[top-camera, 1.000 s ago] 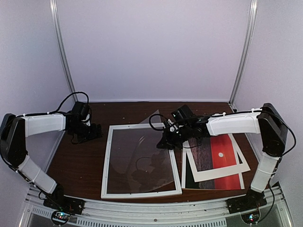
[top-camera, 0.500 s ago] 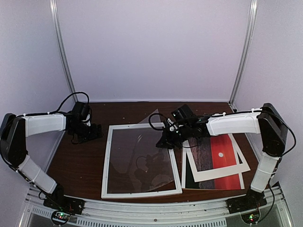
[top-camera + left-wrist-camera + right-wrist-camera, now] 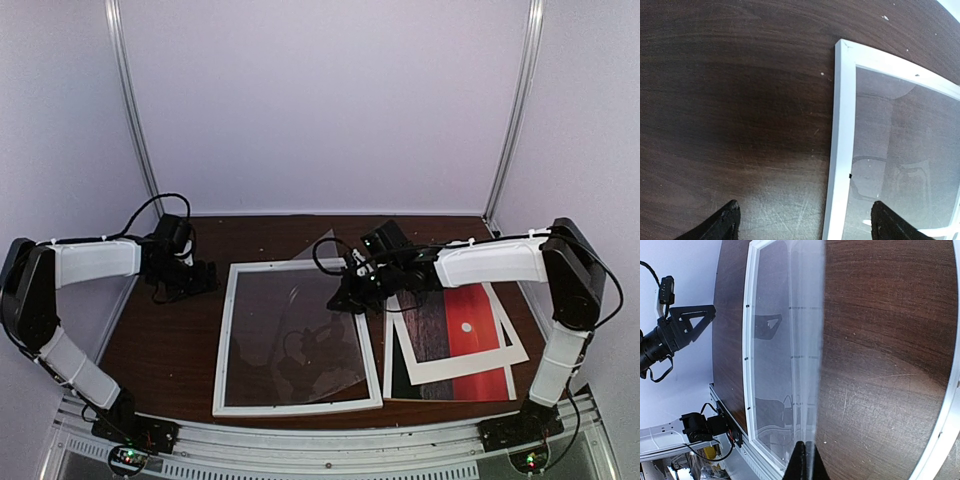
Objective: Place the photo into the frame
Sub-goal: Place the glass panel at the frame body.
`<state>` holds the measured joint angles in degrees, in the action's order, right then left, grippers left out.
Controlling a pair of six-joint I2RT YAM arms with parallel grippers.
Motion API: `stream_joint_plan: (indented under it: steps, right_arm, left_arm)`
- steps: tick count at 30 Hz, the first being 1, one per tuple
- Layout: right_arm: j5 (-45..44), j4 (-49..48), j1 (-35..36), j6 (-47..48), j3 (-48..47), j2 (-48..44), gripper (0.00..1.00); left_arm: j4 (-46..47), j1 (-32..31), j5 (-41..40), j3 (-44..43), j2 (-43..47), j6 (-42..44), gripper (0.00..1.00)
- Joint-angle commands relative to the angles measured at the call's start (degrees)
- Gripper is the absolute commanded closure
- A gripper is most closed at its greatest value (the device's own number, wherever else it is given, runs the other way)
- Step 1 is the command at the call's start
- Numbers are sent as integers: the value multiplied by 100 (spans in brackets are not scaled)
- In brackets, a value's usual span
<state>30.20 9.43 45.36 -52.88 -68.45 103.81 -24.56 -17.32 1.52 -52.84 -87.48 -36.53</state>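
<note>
The clear sheet (image 3: 300,325) is clamped by the right gripper (image 3: 345,298) over the frame (image 3: 224,340). The left gripper (image 3: 200,275) is held with jaws apart at its 10 o'clock. The photo (image 3: 465,330) is laid at 3 o'clock.

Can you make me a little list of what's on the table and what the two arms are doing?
frame: white, flat on the table
clear sheet: tilted over the frame
right arm: jaws shut on the clear sheet's edge
left arm: jaws open, holding nothing, by the frame's far-left corner
photo: right of the frame, under a white mat
</note>
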Motion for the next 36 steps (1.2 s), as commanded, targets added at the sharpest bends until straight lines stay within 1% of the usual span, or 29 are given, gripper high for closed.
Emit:
stream_joint_plan:
  steps: [1,10,13,16,21,36]
  right_arm:
    - [-110,-276,-19,-12,-171,99,100]
    - [-112,-261,-19,44,-178,167,100]
    - [-111,-279,-18,57,-186,166,97]
    - [-102,-314,-19,68,-187,167,96]
    - [-69,-374,-21,72,-178,125,100]
    - [38,-522,68,188,-186,-188,100]
  left_arm:
    - [168,-50,56,-156,-91,76,9]
    - [170,-78,61,-181,-129,86,9]
    - [166,-86,64,-183,-153,86,9]
    - [170,-87,63,-183,-164,93,9]
    - [169,-95,60,-174,-186,94,9]
    - [166,-96,50,-161,-200,68,9]
